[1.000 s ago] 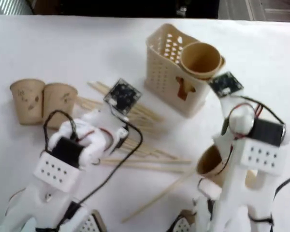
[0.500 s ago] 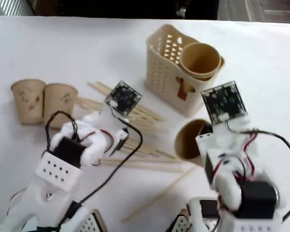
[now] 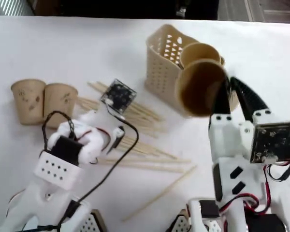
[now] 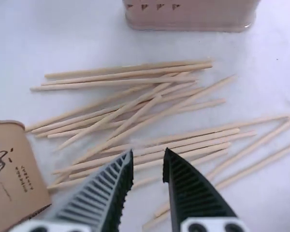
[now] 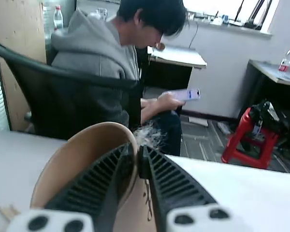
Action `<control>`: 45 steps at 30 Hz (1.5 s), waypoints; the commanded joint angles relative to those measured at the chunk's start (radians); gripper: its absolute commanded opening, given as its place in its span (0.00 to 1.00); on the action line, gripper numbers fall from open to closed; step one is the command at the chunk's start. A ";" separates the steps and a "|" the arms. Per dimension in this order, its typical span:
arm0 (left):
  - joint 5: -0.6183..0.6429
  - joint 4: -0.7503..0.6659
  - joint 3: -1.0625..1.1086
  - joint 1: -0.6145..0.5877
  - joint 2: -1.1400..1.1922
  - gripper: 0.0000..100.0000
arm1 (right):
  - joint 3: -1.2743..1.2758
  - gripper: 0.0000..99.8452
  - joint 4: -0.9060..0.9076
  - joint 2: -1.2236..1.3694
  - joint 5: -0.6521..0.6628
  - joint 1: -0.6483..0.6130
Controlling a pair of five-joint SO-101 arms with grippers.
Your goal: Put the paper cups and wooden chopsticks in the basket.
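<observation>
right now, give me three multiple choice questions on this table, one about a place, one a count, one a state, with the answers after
1. Where are the wooden chopsticks?
A on a plate
B upright in a jar
C lying loose on the table

2. How many paper cups stand side by side on the table, apart from the basket?
A two
B four
C none

3. What state is the right gripper in?
A open and empty
B shut on the rim of a raised cup
C shut on a chopstick

Answers:
1 C, the sticks lie scattered flat on the white top.
2 A, a pair stands together, well away from the basket.
3 B, its fingers pinch the cup's wall and hold it up near the basket.
</observation>
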 commanded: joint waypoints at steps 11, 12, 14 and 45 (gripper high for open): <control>0.009 -0.035 0.003 -0.074 -0.021 0.12 | 0.273 0.02 -0.518 0.025 -0.011 -0.108; 0.011 -0.052 0.012 -0.074 -0.021 0.12 | 0.272 0.02 -0.538 0.048 -0.011 -0.108; 0.011 -0.078 0.031 -0.079 -0.021 0.12 | 0.270 0.02 -0.581 0.101 -0.011 -0.107; 0.011 -0.089 0.034 -0.140 -0.022 0.12 | -0.115 0.02 -0.506 0.710 -0.186 0.059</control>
